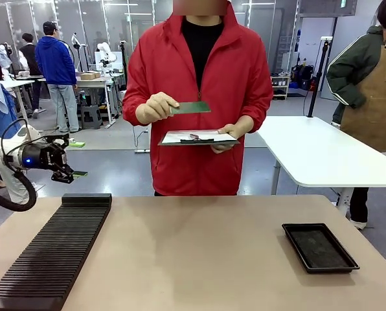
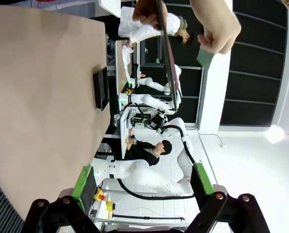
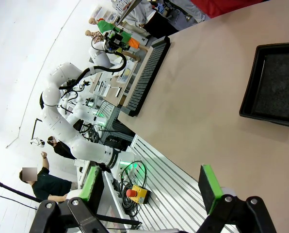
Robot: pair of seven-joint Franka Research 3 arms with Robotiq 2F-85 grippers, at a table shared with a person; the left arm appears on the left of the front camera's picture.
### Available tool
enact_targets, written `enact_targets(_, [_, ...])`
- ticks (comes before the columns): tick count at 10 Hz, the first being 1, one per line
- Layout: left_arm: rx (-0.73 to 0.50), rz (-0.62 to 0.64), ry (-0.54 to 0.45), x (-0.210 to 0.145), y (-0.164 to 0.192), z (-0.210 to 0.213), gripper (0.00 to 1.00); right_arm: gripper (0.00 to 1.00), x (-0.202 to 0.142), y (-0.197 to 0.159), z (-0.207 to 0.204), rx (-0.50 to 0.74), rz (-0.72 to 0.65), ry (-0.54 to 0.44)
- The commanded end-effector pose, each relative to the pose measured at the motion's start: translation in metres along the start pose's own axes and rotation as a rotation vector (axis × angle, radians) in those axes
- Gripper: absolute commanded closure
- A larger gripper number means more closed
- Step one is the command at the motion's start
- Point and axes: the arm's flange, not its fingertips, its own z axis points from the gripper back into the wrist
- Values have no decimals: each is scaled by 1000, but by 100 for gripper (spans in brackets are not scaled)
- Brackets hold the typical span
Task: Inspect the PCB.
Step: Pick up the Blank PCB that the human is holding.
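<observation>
The left end effector [image 2: 142, 180] is released, its green pads spread wide with nothing between them. In the front view it [image 1: 74, 174] hangs at nine o'clock, raised above the far end of the black slotted rack [image 1: 54, 253]. The right end effector [image 3: 152, 187] is also released and empty. It looks over the tabletop [image 3: 202, 111], with the black tray [image 3: 274, 82] at two o'clock of its view.

The PCB [image 1: 192, 107] is off the tabletop, at twelve o'clock in the front view, well apart from both end effectors. The person's holding hand [image 1: 155, 107] pinches it by one end and keeps it roughly level, just above the clipboard [image 1: 198, 137] carried by the other hand [image 1: 228, 135].

The inspection looks to be in the person's hands for now. The main risk is probably the grip itself: a thin board pinched at one end could slip and fall onto the clipboard or the tabletop edge. If the left end effector reaches toward twelve o'clock to take the board, its wide-spread pads could catch the person's fingers or knock the clipboard. The level board also offers it only a thin edge, so a slightly misaligned approach could push the board away instead of seating it between the pads.
</observation>
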Motion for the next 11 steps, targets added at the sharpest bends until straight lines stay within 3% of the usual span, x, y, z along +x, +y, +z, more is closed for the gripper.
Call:
enact_targets(1, [-122,-26,82,-91,-2,52,0,0,1,0,1,9,20,-9])
enact_targets(3, [-177,-88,58,-186,3,111,0,0,1,0,1,9,20,-9])
enact_targets(5, [-144,-132,30,-253,11,139,0,0,1,0,1,9,20,-9])
enact_targets(6, [-108,-163,-55,-278,14,157,0,0,1,0,1,9,20,-9])
enact_targets(9, [-131,-210,-132,-296,20,174,0,0,1,0,1,9,20,-9])
enact_targets(11, [-131,-168,-85,-302,18,172,0,0,1,0,1,9,20,-9])
